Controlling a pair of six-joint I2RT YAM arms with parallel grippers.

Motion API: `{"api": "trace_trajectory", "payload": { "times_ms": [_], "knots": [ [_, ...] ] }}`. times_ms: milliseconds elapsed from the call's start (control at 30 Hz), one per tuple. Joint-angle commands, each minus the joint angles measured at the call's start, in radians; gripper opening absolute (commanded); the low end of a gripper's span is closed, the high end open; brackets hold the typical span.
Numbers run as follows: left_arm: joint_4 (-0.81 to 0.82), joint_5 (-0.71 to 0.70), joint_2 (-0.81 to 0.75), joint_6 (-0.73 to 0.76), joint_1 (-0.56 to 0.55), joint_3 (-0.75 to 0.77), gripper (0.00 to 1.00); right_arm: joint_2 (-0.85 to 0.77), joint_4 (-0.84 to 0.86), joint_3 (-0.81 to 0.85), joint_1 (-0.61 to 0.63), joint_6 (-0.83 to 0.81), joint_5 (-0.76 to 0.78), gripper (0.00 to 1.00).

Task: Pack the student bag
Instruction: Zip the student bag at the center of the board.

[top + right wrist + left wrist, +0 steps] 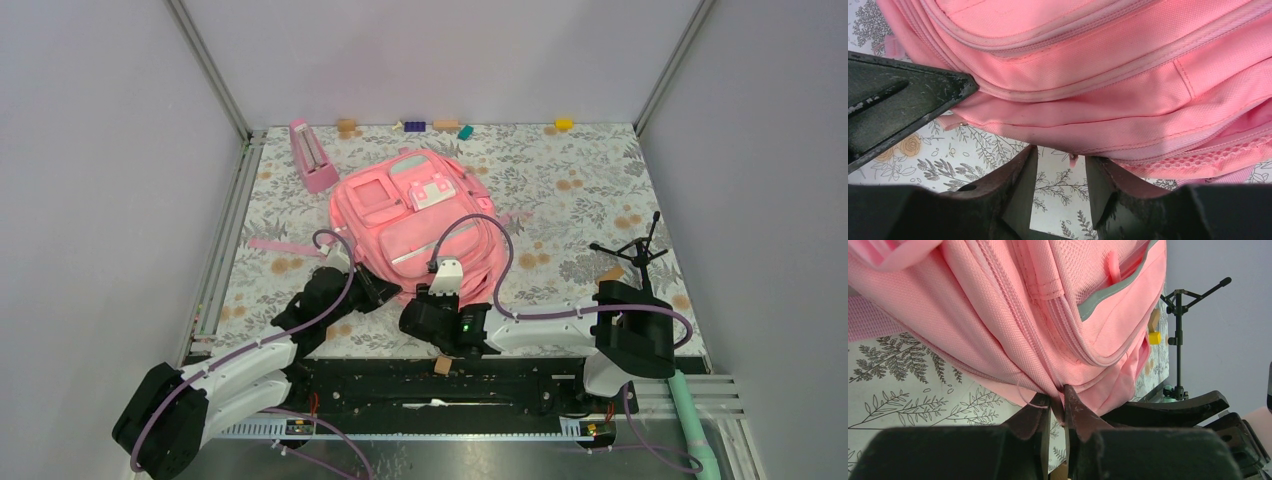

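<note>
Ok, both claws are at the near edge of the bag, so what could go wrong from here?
1. The left claw pinches only a thin fold of the bag; a hard pull may slip it free.
2. The right claw is open at the bag's edge and may close on loose cloth alone.
3. The purple cable arches over the bag and could snag.

The student bag point(400, 235), a soft pink backpack, lies on its back around the middle of the floral table cover point(600, 190). Its front pockets face up, with a pale strip across the front. The white-mint patch points toward the cover's far edge, and one strap trails leftward.
</note>
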Motion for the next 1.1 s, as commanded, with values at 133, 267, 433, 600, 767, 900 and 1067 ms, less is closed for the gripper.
{"api": "trace_trajectory", "payload": {
  "times_ms": [133,267,433,600,767,900,1067],
  "knots": [
    [0.043,0.008,-0.038,0.013,0.004,0.013,0.10,0.010,-0.039,-0.007,-0.019,0.031,0.131,0.32],
    [0.039,0.008,-0.034,0.015,0.004,0.015,0.10,0.018,-0.039,-0.005,-0.027,0.024,0.130,0.17],
    [0.023,0.005,-0.033,0.028,0.004,0.025,0.10,0.007,-0.039,-0.009,-0.029,0.008,0.122,0.00],
    [-0.028,0.013,-0.018,0.090,0.013,0.069,0.11,-0.089,0.128,-0.092,-0.029,-0.248,0.081,0.00],
    [-0.120,0.004,0.006,0.175,0.021,0.138,0.10,-0.180,0.287,-0.189,-0.073,-0.390,-0.157,0.00],
    [-0.226,-0.029,0.028,0.263,0.023,0.201,0.07,-0.210,0.185,-0.160,-0.096,-0.415,-0.260,0.00],
    [-0.277,-0.056,0.038,0.325,0.024,0.234,0.04,-0.271,0.126,-0.176,-0.180,-0.412,-0.472,0.00]
  ]
}}
